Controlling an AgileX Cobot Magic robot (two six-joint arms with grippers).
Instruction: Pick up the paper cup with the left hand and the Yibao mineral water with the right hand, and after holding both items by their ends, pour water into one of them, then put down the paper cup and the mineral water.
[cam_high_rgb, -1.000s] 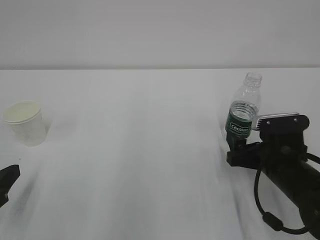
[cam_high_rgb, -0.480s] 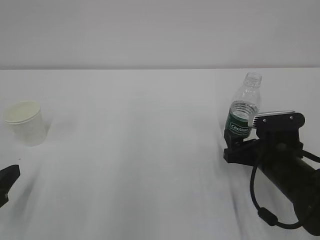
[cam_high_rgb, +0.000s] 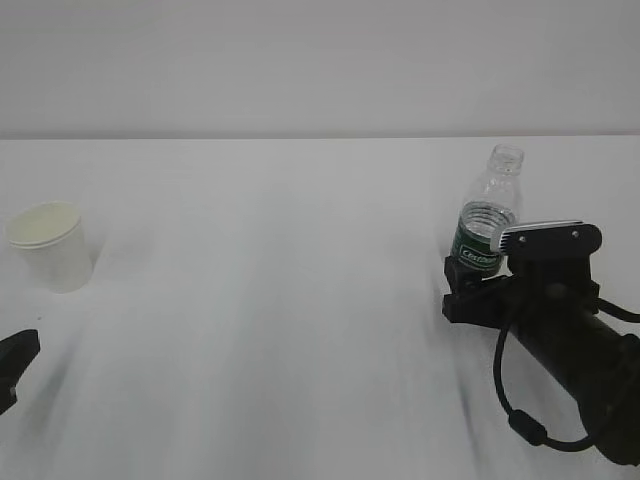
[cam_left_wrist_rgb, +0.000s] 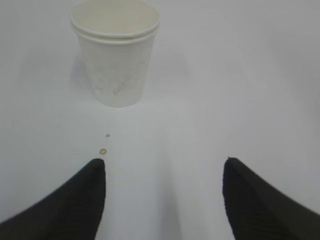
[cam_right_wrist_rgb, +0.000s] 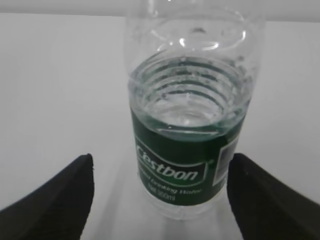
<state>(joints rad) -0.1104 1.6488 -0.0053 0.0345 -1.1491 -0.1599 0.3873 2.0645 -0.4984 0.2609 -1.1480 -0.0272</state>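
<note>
**A:** Start with the exterior view. What do you have?

**B:** You have the paper cup (cam_high_rgb: 50, 246) standing upright at the far left of the white table (cam_high_rgb: 280, 300), with nothing touching it. Only a black tip of your left hand (cam_high_rgb: 14, 362) shows at the bottom left edge, well apart from the cup. On the right, the Yibao mineral water (cam_high_rgb: 486, 213) stands upright with no cap, and your right hand (cam_high_rgb: 470, 290) sits low at its base.

**A:** And your left wrist view?

**B:** The cup (cam_left_wrist_rgb: 115, 50) stands ahead, centred a little left of the gap. Your left hand (cam_left_wrist_rgb: 164, 185) has its fingers (cam_left_wrist_rgb: 80, 202) spread apart with bare table between them, near the cup but not reaching it. Two small droplets (cam_left_wrist_rgb: 103, 151) lie on the table just ahead of the left finger.

**A:** Right wrist view?

**B:** The bottle (cam_right_wrist_rgb: 189, 130) fills the middle, green label facing you, water up to the ribs. Your right hand (cam_right_wrist_rgb: 160, 185) is wide apart, one finger on each side of the bottle, neither pressing it.
</note>
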